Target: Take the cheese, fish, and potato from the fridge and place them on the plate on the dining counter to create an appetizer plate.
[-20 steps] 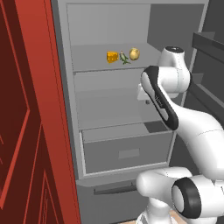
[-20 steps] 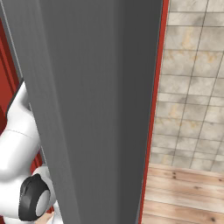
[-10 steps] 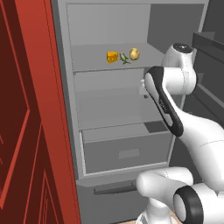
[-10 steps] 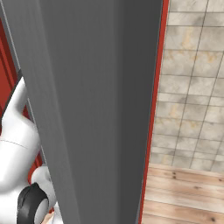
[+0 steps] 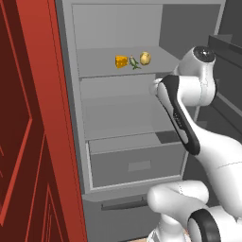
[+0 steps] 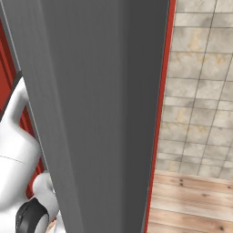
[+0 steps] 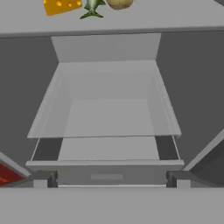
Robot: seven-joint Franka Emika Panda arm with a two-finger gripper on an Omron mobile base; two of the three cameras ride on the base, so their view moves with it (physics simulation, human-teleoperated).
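The fridge (image 5: pixel 71 108) stands open. On its upper shelf the orange cheese (image 5: pixel 121 61), the slim dark fish (image 5: pixel 134 63) and the pale potato (image 5: pixel 145 58) lie side by side. They also line the top edge of the hand view: cheese (image 7: pixel 61 6), fish (image 7: pixel 92 8), potato (image 7: pixel 119 3). My gripper (image 7: pixel 111 180) is open and holds nothing, its fingertips (image 7: pixel 46 179) wide apart. It hangs below that shelf, facing the middle shelf and the drawer. The hand (image 5: pixel 155 88) peeks out from behind the forearm. The plate and the dining counter are out of view.
The fridge drawer (image 5: pixel 134 165) is pulled partly out below the middle shelf (image 7: pixel 105 118). Red panelling (image 5: pixel 28 142) flanks the fridge on the left. The grey fridge door (image 6: pixel 100 113) stands close in the right base view, beside a tiled wall (image 6: pixel 200 91) and a wooden floor (image 6: pixel 191 200).
The gripper has gone from partly closed to wide open. The arm's elbow has swung a little right and down, and the hand has risen slightly toward the upper shelf.
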